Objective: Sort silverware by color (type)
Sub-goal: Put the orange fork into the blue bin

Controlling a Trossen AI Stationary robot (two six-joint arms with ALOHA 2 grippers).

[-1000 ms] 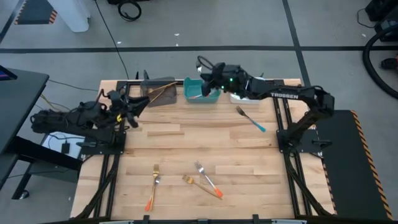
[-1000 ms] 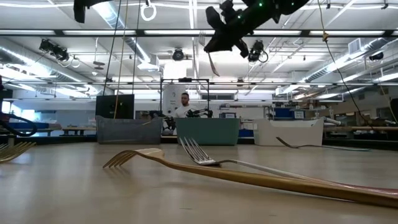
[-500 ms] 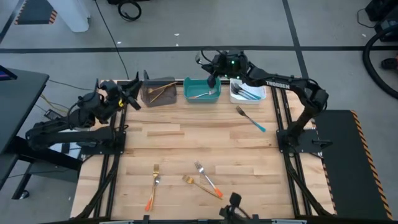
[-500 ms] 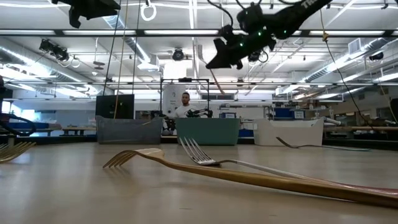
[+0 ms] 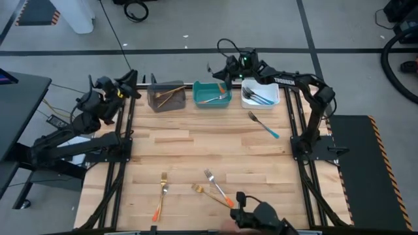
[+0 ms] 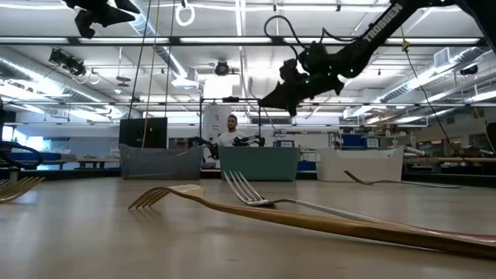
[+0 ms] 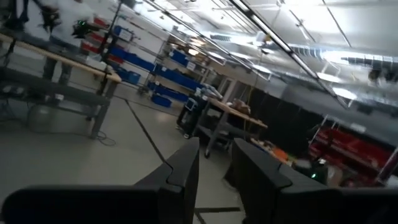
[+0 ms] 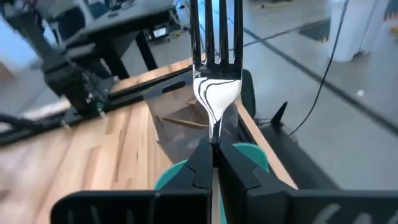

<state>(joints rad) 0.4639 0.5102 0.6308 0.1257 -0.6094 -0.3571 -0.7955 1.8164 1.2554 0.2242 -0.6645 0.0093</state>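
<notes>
Your right gripper (image 8: 214,163) has swung back over teal bin (image 5: 212,94), fingers still clenched on fork (image 8: 216,68); drop next. Left gripper (image 7: 214,180) retracted off worktop, fingers released.

Large open workshop hall. Grey concrete floor (image 5: 196,26) marked with dark tape lines crossing at right angles. Pale butcher-block tabletop (image 5: 209,147) on a black metal frame. Black cables (image 5: 134,10) coiled on the floor beyond it; a black desk (image 5: 16,98) to one side, and a black platform with an orange-and-black hazard edge (image 5: 382,163) on the other. Ceiling with long fluorescent strip lights (image 6: 232,39), exposed ducts and beams. Blue storage bins on shelving (image 7: 161,68), workbenches (image 7: 62,62) along the walls. A person (image 6: 230,133) sits at a far bench.
</notes>
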